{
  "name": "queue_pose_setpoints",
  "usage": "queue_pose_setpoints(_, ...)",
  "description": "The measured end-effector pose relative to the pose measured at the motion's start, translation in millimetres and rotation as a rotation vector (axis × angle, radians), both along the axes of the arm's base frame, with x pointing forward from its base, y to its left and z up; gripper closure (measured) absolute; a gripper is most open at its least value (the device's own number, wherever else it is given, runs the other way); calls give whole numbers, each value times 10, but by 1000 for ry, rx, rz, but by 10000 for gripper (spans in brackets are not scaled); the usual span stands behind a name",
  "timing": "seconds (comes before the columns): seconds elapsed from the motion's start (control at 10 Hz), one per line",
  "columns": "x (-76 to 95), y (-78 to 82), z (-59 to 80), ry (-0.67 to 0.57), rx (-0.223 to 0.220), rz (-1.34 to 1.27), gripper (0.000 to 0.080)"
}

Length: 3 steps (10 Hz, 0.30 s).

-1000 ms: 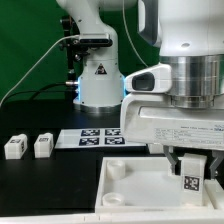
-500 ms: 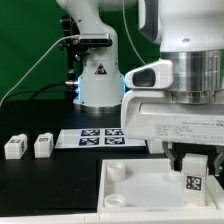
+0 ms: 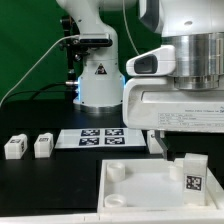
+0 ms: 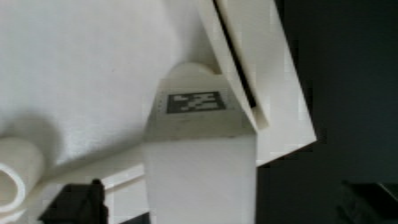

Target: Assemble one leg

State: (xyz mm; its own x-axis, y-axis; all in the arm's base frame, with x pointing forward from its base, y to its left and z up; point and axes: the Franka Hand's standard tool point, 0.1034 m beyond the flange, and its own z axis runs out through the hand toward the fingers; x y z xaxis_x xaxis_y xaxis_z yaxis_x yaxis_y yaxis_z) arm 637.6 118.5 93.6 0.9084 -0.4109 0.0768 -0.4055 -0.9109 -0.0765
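The leg (image 3: 191,178), a white block with a tag on its face, stands upright on the corner of the large white panel (image 3: 135,190) at the exterior view's right. My gripper (image 3: 187,143) hangs just above it, open and empty; one dark finger (image 3: 156,143) shows beside the leg's top. In the wrist view the leg (image 4: 199,150) runs up the middle with its tag showing. The two fingertips (image 4: 75,201) stand wide apart on either side of it and do not touch it. My gripper (image 4: 222,206) holds nothing.
Two more identical blocks (image 3: 14,147) (image 3: 42,145) lie on the black table at the exterior view's left. The marker board (image 3: 95,137) lies behind the panel. The robot's base (image 3: 97,75) stands at the back. A round socket (image 3: 117,171) sits in the panel's near left corner.
My gripper has risen off the leg, from astride it to above its top. The leg stays standing on the panel's corner.
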Motion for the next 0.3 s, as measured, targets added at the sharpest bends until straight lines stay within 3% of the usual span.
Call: queue_pose_setpoints(0.3,2,-4,-10,0,0,-2,150)
